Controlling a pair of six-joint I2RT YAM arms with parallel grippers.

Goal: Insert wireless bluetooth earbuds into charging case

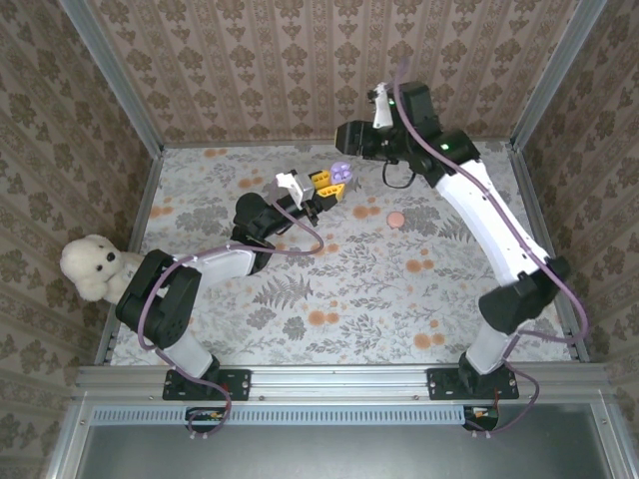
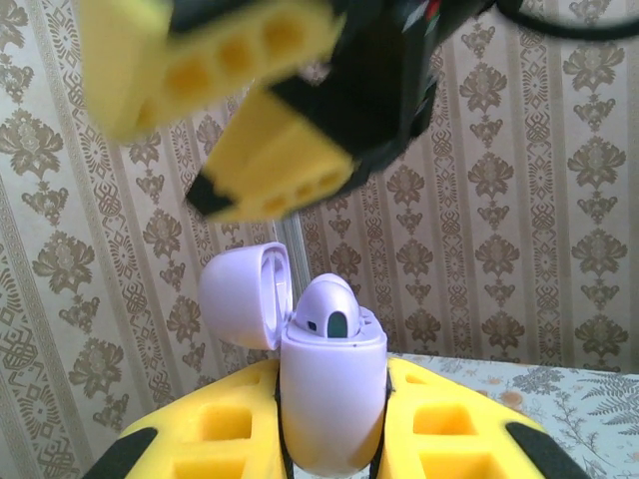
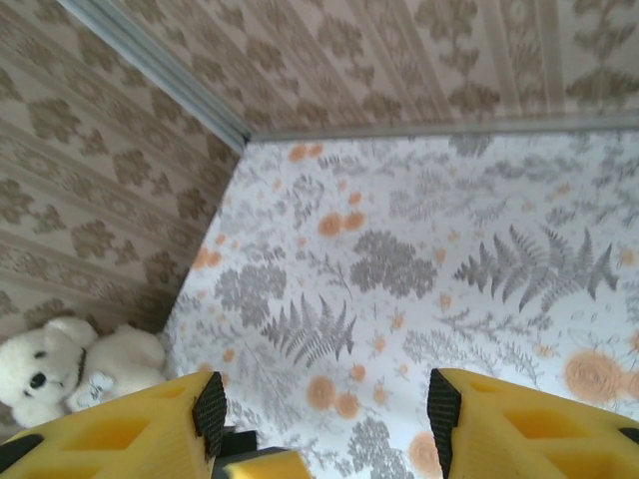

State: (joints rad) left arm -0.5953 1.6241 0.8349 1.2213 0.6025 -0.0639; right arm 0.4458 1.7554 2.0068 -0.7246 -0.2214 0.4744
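yellow left gripper [image 2: 334, 449] clamps the lilac plastic charging case [image 2: 332, 399], right gripper [image 3: 324, 409] agape, and i risk knocking its proud lilac earbud [image 2: 329, 307] loose.

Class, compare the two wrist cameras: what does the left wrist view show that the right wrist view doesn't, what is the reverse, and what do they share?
Left wrist view's own: the lilac charging case clamped in the left gripper, its lid open and an earbud sitting in it. Right wrist view's own: a white teddy bear in the corner against the wall. Shared: the right gripper, blurred overhead in one and open with nothing between its fingers in the other, the patterned wallpaper and the floral table.
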